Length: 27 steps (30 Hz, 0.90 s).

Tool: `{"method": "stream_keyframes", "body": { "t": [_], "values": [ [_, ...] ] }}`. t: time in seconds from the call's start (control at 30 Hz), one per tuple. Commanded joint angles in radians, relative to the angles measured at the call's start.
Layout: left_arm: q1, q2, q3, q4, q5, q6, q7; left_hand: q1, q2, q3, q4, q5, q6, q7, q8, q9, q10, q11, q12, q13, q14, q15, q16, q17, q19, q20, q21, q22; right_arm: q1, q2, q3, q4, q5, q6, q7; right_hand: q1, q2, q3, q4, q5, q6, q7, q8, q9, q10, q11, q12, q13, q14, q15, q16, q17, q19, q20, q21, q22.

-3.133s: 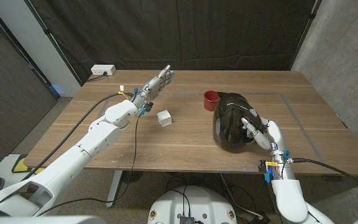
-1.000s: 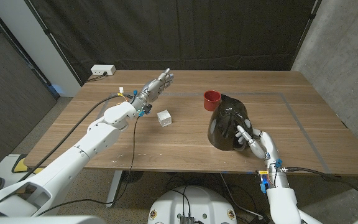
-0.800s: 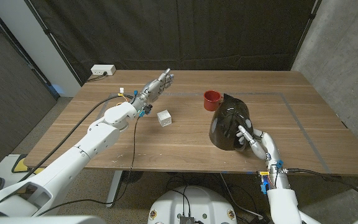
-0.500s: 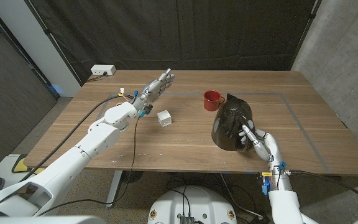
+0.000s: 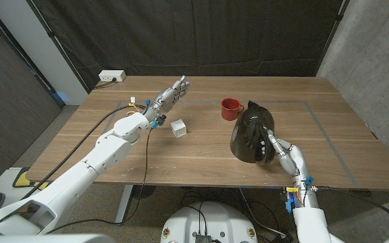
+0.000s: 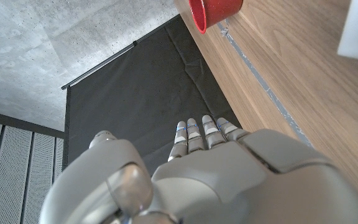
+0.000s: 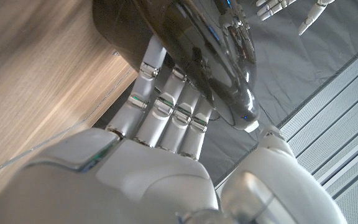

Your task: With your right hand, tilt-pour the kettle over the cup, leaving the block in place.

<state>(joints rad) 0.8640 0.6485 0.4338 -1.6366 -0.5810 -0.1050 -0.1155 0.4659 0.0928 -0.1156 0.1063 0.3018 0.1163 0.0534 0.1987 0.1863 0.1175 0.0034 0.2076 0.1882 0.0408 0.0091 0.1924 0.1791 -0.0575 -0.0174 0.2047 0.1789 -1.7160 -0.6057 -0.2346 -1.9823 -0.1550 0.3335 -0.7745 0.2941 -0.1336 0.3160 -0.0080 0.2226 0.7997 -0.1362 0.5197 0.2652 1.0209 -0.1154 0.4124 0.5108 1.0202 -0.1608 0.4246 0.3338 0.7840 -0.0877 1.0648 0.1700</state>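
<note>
Left hand (image 5: 171,94) hangs over the far left part of the wooden table (image 5: 201,162), fingers stretched out together and holding nothing; the left wrist view shows it the same way (image 6: 204,168), pointing toward the black curtain. Just to its right and a little nearer the robot sits the white block (image 5: 178,127), well apart from the other 2 task things and untouched.

Further right stands the red cup (image 5: 230,108), upright, with its rim also visible in the left wrist view (image 6: 219,12). Right beside it is the dark glossy kettle (image 5: 252,132), its spout end toward the cup. The right hand (image 5: 283,152) grips the kettle at its near side; in the right wrist view the fingers (image 7: 166,112) wrap against the kettle's (image 7: 191,43) dark body.

The kettle looks close to upright, its base at or just above the table; which of the 2 I cannot tell. The grasp is made and the block is in place, and no pour over the cup can be seen now, so I judge the tilt is already done and the right hand is starting to let go.
</note>
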Motion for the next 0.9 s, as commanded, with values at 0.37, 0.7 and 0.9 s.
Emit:
{"method": "stream_keyframes", "body": {
  "t": [0.37,0.7,0.9],
  "values": [
    [0.018,0.009,-0.008,-0.019,-0.004,-0.002,0.015,0.003,0.003,-0.010,-0.002,-0.001,0.008,0.000,0.005,0.003,0.010,-0.005,-0.001,0.004,0.006,0.000,-0.002,0.005,-0.003,0.007,-0.003,0.003,-0.072,0.033,0.077,-0.060,0.011,-0.010,-0.018,-0.015,0.014,-0.002,0.012,0.010,0.006,0.002,-0.004,0.016,0.043,-0.019,0.016,0.005,0.104,-0.055,0.032,0.002,0.108,-0.133,-0.013,0.013],
    [0.016,0.004,-0.010,-0.006,-0.010,-0.012,0.009,0.004,0.004,-0.012,-0.002,-0.001,0.008,0.000,0.004,0.003,0.011,-0.004,-0.001,0.004,0.006,0.000,-0.002,0.005,-0.002,0.006,-0.002,0.003,-0.076,0.018,0.142,-0.114,0.098,-0.068,0.061,-0.029,0.026,-0.007,0.023,0.003,-0.025,0.015,-0.022,0.027,-0.013,0.025,-0.006,0.007,-0.038,-0.014,-0.030,0.003,0.008,-0.133,-0.106,0.013],
    [0.030,0.007,-0.021,-0.005,-0.017,-0.024,0.014,0.004,0.005,-0.013,-0.002,-0.001,0.009,0.000,0.004,0.003,0.011,-0.004,-0.001,0.004,0.007,0.000,-0.002,0.005,-0.001,0.004,-0.002,0.003,-0.039,-0.009,0.177,-0.117,0.198,-0.089,0.152,-0.034,0.032,-0.013,0.025,-0.003,-0.048,0.033,-0.041,0.026,-0.064,0.042,-0.029,-0.003,-0.109,0.016,-0.064,-0.005,-0.044,-0.122,-0.150,0.014]
  ]
}}
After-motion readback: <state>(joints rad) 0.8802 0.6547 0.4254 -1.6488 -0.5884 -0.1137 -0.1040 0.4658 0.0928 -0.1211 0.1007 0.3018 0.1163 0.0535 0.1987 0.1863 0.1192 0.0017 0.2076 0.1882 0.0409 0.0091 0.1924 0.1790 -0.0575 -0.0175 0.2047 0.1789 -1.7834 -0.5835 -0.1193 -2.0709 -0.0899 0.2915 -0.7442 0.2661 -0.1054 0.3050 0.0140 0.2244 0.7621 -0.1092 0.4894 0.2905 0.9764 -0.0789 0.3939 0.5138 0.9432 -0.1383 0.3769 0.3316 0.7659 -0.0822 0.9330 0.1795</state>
